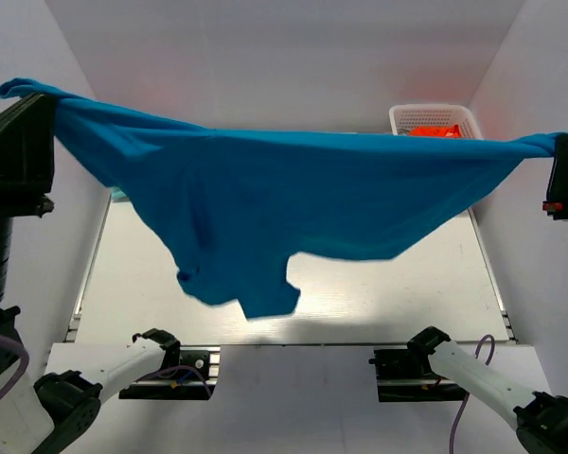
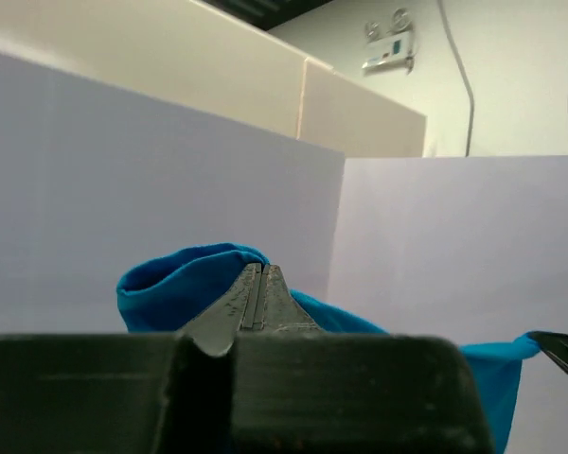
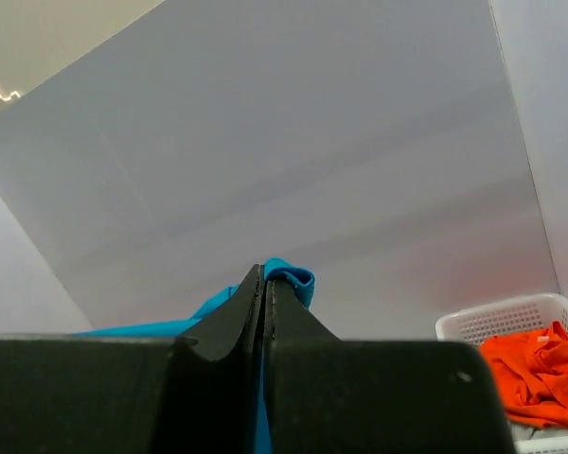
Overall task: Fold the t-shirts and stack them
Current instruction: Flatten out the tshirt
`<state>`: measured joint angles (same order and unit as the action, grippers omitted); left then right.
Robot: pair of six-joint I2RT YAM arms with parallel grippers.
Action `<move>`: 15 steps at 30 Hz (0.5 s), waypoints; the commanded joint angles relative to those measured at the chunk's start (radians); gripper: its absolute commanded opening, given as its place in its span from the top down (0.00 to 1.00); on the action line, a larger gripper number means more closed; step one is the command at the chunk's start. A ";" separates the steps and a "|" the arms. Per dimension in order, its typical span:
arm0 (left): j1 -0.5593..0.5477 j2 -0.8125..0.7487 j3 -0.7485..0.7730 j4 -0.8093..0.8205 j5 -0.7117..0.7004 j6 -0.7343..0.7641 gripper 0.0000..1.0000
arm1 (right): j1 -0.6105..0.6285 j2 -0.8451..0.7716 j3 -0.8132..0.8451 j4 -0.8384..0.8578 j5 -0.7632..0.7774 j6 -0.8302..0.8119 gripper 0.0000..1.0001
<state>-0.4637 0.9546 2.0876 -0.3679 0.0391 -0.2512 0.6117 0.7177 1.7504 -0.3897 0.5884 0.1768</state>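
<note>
A bright blue t-shirt [image 1: 293,194] hangs stretched high above the table between my two grippers. My left gripper [image 1: 40,99] is shut on its left end at the far upper left; the cloth bunches round the closed tips in the left wrist view [image 2: 170,284]. My right gripper [image 1: 563,147] is shut on its right end at the far right; a blue fold pokes past the tips in the right wrist view [image 3: 289,276]. The shirt sags in the middle, with a sleeve dangling low [image 1: 265,293]. An orange-red shirt [image 1: 434,131] lies in the basket, also seen in the right wrist view [image 3: 535,369].
A white lattice basket [image 1: 407,117] stands at the back right of the table; its rim shows in the right wrist view [image 3: 497,322]. A strip of pale teal cloth [image 1: 118,195] peeks out at the table's left edge. White walls enclose the table [image 1: 398,293].
</note>
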 commanded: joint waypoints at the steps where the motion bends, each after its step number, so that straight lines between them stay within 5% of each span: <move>1: 0.007 0.091 0.015 -0.022 0.027 0.007 1.00 | 0.003 0.045 -0.014 0.037 0.048 -0.055 1.00; 6: 0.007 0.165 -0.157 0.075 -0.115 0.061 1.00 | 0.002 0.167 -0.142 0.092 0.221 -0.080 1.00; 11: 0.007 0.358 -0.302 0.141 -0.434 0.131 1.00 | -0.009 0.366 -0.316 0.357 0.421 -0.148 1.00; 15: 0.034 0.528 -0.452 0.214 -0.645 0.113 0.99 | -0.062 0.611 -0.399 0.399 0.426 -0.017 1.00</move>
<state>-0.4557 1.3880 1.7214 -0.1604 -0.3679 -0.1535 0.5869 1.2064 1.3994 -0.0879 0.9195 0.0875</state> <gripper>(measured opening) 0.028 0.009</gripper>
